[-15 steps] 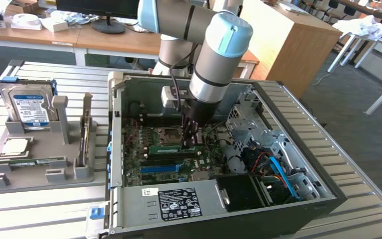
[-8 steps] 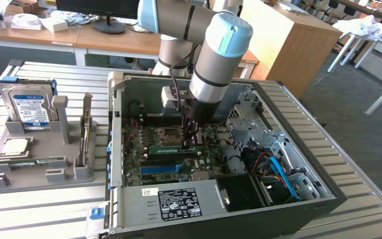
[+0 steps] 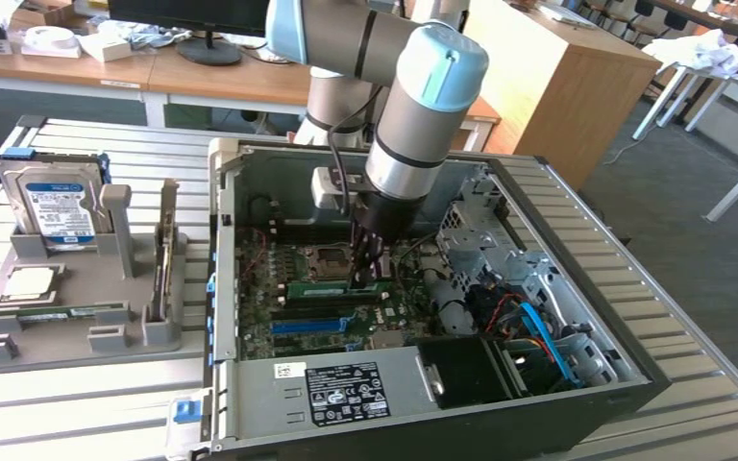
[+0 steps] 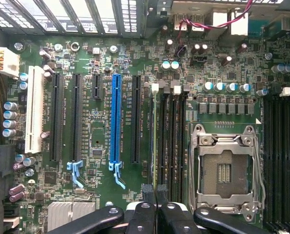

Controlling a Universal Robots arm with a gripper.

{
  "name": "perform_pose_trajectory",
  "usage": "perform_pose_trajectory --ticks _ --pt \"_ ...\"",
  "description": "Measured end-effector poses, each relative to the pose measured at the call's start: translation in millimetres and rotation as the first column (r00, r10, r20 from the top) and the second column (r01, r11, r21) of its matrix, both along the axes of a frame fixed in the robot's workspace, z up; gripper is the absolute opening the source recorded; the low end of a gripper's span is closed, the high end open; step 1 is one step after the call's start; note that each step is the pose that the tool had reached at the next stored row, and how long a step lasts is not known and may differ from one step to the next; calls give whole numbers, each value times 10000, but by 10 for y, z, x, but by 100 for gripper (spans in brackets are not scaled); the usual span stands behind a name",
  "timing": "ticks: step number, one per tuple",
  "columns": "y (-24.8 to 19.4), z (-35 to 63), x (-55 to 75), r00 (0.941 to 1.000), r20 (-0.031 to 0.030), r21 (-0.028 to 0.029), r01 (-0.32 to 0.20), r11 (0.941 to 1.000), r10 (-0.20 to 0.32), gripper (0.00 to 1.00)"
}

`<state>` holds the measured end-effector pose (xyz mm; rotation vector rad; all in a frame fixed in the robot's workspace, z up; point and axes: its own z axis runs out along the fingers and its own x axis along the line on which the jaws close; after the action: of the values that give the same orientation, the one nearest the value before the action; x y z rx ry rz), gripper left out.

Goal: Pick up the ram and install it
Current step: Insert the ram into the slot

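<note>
Arm's down inside the open PC case [image 3: 224, 182]. Gripper [image 3: 368, 261] [image 4: 155, 191] fingers are pinched narrow on the ram [image 3: 343, 286] [image 4: 155, 136]. The ram stands edge-on in a mem slot on the mobo [image 4: 140, 58], just beside the empty CPU socket [image 4: 223, 170].

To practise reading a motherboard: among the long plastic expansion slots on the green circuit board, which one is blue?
The blue plastic slot, flanked by black slots; the rest are black except one white slot at the row's end.
</note>
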<state>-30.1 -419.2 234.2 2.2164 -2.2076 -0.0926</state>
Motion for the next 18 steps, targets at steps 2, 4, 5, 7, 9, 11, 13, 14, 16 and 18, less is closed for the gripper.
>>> perform_pose_trajectory --ticks 2,4,5,7,9,11,13,14,16,18 --pt "0 -4 0 10000 -1 -3 0 10000 0 12" --pt "0 -5 0 10000 0 -1 0 10000 0 12" --pt "-1 -6 0 10000 1 2 1 10000 -1 12" --pt "-1 -5 0 10000 1 0 0 10000 0 12" --pt "-2 -5 0 10000 0 -1 0 10000 0 12" --pt "-2 -5 0 10000 0 -1 0 10000 0 12" --pt "-5 -5 0 10000 0 -1 0 10000 0 12" --pt "-5 -5 0 10000 0 -1 0 10000 0 12" --pt "-5 -5 0 10000 0 -1 0 10000 0 12" --pt "-10 -5 0 10000 0 -1 0 10000 0 12"
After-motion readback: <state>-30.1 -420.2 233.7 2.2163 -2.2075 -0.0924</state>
